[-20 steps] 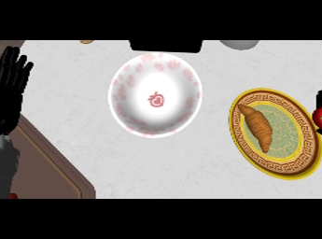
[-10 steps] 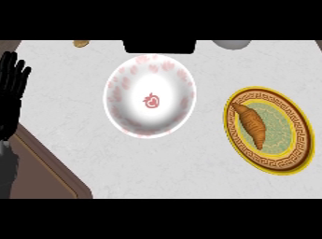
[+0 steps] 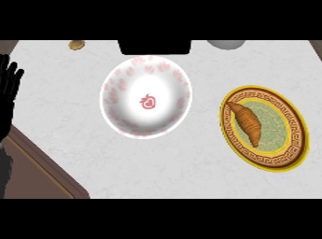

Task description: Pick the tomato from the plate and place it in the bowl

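Note:
A white bowl [image 3: 147, 103] with pink marks stands in the middle of the counter and holds nothing. To its right lies a yellow-rimmed patterned plate [image 3: 294, 140] with a brown croissant [image 3: 248, 123] on it. Only a sliver of the tomato shows at the right edge of the head view. My left hand [image 3: 1, 100] rests open at the left edge, fingers pointing up. My right hand is almost out of the picture.
A black object [image 3: 155, 46] sits at the counter's far edge behind the bowl, with a grey round thing [image 3: 226, 44] to its right and a small tan item [image 3: 76, 45] to its left. The counter's brown edge [image 3: 50, 168] runs diagonally at lower left.
The right hand holding the tomato slid almost off the right edge and barely shows. The view has shifted, so bowl and plate sit further left.

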